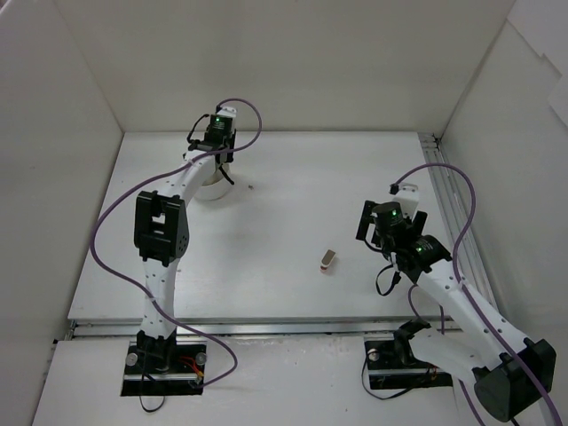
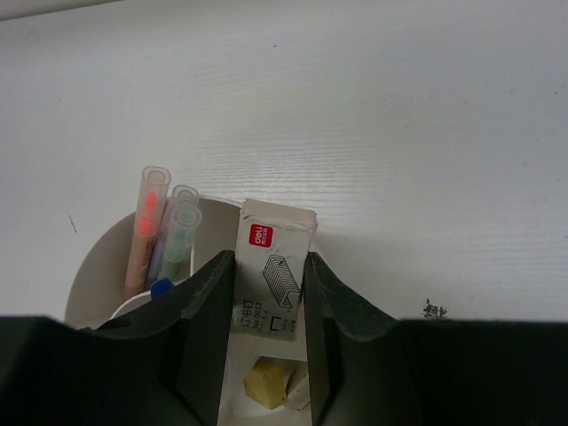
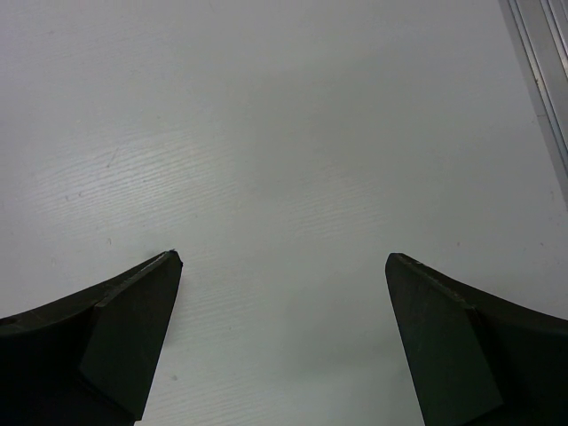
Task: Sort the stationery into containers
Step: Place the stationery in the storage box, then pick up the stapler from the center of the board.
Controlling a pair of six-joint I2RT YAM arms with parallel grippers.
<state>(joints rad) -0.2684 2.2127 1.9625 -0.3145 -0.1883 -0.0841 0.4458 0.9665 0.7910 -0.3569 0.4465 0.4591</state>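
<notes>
My left gripper (image 2: 269,259) is shut on a small white staple box (image 2: 277,232) with a red logo, held upright over the round white pot (image 2: 96,259). In the pot stand an orange highlighter (image 2: 146,222) and a green one (image 2: 180,232), with a blue cap (image 2: 161,287) beside them. A yellow eraser (image 2: 266,383) lies in the compartment below the box. From above, the left gripper (image 1: 216,146) hides most of the pot (image 1: 209,188) at the back left. A small beige piece (image 1: 327,259) lies mid-table. My right gripper (image 1: 390,224) is open over bare table (image 3: 284,257).
White walls enclose the table on the left, back and right. A metal rail (image 1: 453,213) runs along the right edge and another along the front edge (image 1: 266,327). Purple cables loop off both arms.
</notes>
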